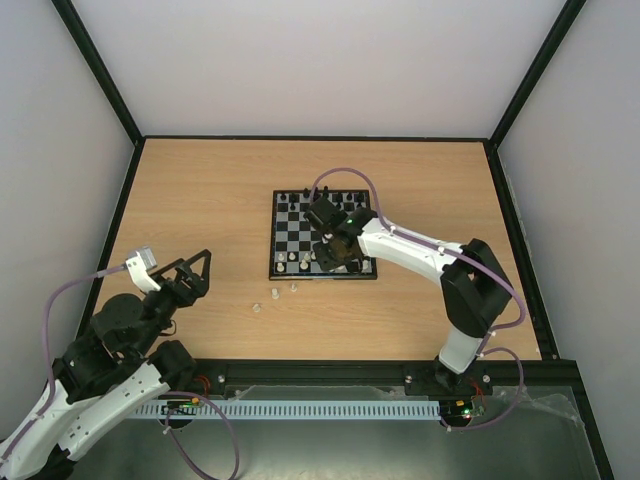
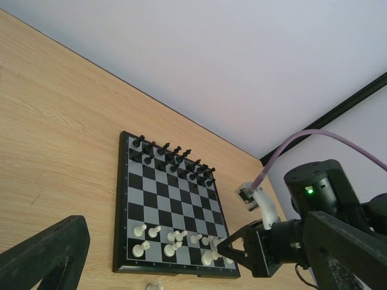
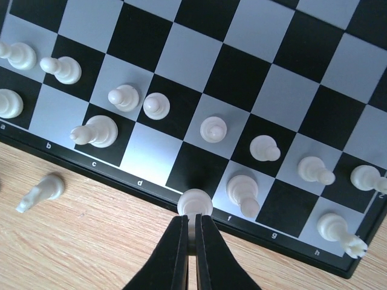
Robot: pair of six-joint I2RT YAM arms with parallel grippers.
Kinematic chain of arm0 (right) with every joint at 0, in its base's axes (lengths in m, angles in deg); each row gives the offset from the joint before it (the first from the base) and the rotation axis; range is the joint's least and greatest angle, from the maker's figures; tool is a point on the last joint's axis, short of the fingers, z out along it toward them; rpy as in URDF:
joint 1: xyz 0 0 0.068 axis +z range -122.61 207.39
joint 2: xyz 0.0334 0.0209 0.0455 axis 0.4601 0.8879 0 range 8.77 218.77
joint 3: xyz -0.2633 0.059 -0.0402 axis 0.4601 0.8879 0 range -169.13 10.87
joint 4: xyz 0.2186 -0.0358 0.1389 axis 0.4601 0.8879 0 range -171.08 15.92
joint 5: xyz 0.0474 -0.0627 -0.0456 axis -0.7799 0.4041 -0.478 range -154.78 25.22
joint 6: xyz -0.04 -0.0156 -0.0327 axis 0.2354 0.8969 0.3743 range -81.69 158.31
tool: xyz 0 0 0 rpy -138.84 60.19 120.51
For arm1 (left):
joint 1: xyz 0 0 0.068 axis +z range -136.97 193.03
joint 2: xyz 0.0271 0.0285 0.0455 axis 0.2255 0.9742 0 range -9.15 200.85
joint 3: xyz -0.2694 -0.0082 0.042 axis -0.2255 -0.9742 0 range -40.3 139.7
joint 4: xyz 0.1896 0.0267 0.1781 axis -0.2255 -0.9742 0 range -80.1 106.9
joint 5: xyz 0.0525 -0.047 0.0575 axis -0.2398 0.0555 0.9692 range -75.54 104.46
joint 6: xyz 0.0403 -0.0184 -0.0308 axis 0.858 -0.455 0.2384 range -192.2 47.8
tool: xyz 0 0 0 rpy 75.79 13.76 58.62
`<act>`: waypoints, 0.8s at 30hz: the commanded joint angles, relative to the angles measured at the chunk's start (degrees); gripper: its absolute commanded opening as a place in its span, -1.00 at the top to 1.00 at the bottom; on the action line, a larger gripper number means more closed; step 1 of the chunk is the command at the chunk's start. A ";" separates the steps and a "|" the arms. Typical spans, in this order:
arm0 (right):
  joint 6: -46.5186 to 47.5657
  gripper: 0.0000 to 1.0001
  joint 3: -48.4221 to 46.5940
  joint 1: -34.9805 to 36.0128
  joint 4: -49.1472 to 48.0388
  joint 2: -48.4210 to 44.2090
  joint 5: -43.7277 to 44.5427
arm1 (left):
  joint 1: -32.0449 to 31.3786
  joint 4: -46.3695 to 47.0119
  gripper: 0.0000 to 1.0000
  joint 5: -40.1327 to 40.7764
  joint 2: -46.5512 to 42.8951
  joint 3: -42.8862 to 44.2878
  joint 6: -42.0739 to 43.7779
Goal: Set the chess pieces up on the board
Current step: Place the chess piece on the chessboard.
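The board lies mid-table, with several white chess pieces on its two near rows. My right gripper is shut on one white chess piece and holds it over the board's near edge at the dark square marked e, between an unfilled d square and the piece on f. This also shows in the left wrist view. My left gripper is open and holds nothing, left of the board above the wood; its fingers frame the board.
Black pieces fill the board's far rows. Three white pieces lie loose on the wood in front of the board; all stand upright. Black frame rails border the table.
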 commanded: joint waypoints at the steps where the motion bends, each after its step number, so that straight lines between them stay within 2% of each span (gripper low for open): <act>1: 0.89 0.93 -1.28 -0.13 0.53 2.01 -1.32 | -0.12 2.16 -0.99 -0.27 0.78 0.05 0.90; 24: 1.26 0.93 -2.46 -1.35 -0.84 4.98 -1.38 | -0.12 2.08 -0.99 -0.19 0.60 0.18 1.03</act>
